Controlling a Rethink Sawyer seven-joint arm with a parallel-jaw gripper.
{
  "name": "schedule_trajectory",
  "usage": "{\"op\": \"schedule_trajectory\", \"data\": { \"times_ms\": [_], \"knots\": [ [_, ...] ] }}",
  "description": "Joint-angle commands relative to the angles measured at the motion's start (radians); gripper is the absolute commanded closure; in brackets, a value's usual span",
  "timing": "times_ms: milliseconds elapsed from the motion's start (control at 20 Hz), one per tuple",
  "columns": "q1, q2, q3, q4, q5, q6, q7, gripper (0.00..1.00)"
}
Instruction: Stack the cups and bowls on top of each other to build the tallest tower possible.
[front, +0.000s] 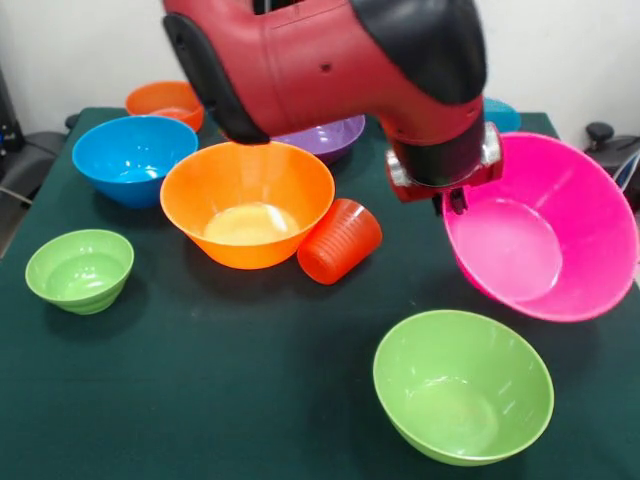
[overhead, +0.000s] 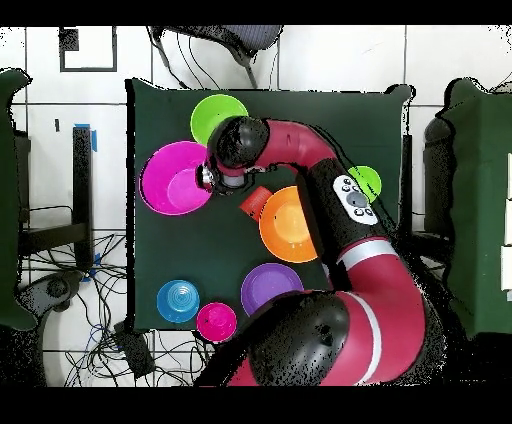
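Tumbler (front: 340, 241) on its side at frame centre, long axis slanting, mouth toward upper right, touching large orange bowl (front: 247, 203). Pink bowl (front: 545, 228) at right, tilted, opening facing the camera. Pincer (front: 452, 201) at its rim; bowl held.

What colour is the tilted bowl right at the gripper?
Bright pink: the large pink bowl beside the gripper, clearest in the front view.
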Motion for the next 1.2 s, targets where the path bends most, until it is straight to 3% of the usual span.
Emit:
{"op": "schedule_trajectory", "data": {
  "times_ms": [50,400,600,850,1000,1200],
  "knots": [
    [-0.027,0.074,0.107,-0.129,0.077,0.211,-0.247,1.00],
    [-0.072,0.114,0.196,-0.163,0.198,0.290,-0.216,1.00],
    [-0.062,0.129,0.212,-0.221,0.213,0.328,-0.201,1.00],
    [-0.073,0.136,0.264,-0.234,0.270,0.307,-0.199,1.00],
    [-0.093,0.147,0.300,-0.205,0.258,0.250,-0.268,1.00],
    [-0.067,0.171,0.302,-0.341,0.194,0.303,-0.343,1.00]
  ]
}}
